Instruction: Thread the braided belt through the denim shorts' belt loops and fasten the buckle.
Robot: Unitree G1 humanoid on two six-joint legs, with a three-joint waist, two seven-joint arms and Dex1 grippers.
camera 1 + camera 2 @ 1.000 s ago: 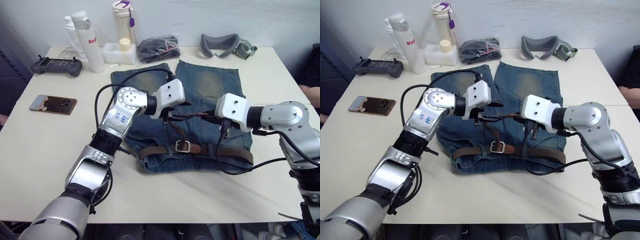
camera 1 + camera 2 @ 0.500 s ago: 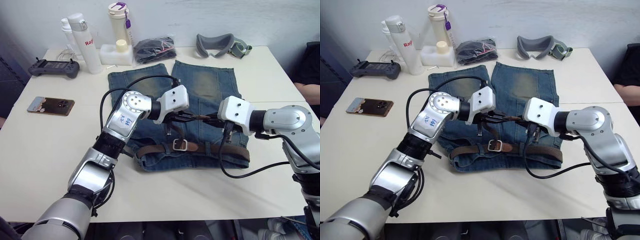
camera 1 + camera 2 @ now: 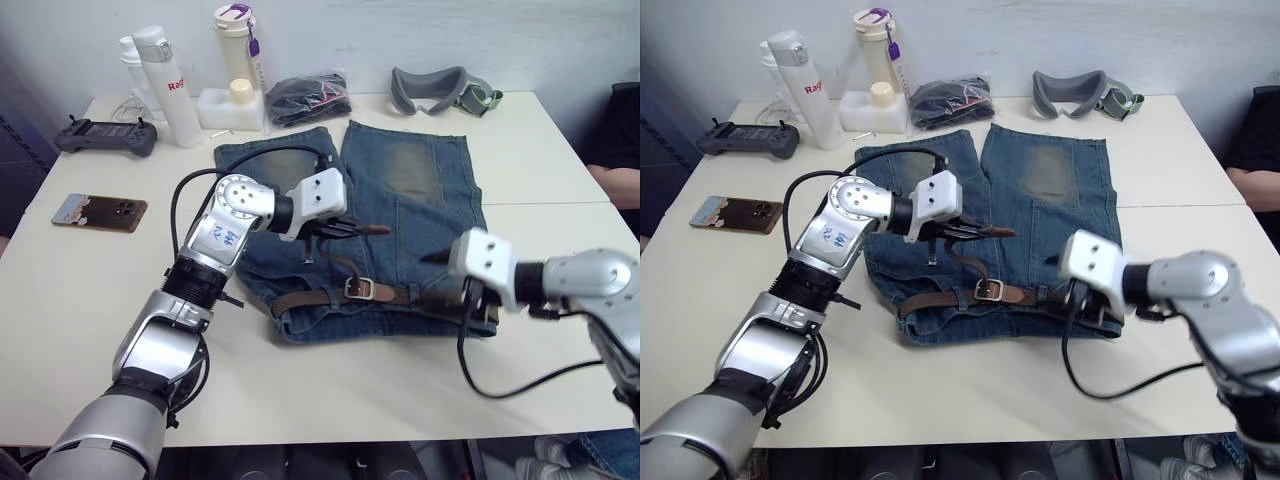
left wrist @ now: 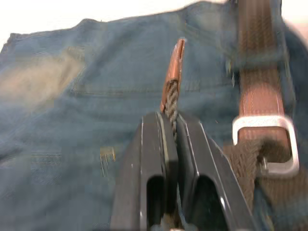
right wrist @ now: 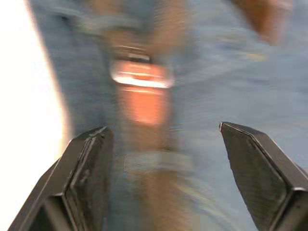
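left gripper [image 4: 169, 126] pinched closed, right gripper [image 5: 163, 144] spread wide

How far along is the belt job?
Done: the braided belt lies along the denim shorts waistband, passing the buckle. In hand: the left gripper pinches the belt's leather tip; the right gripper is open. Left: seating the prong, unconfirmed.

The shorts [image 3: 400, 200] are rough blue denim cloth with faded patches. The belt [image 4: 250, 163] is woven brown cord with a smooth leather tip [image 4: 174, 67]. Its buckle [image 4: 269, 144] is shiny metal.
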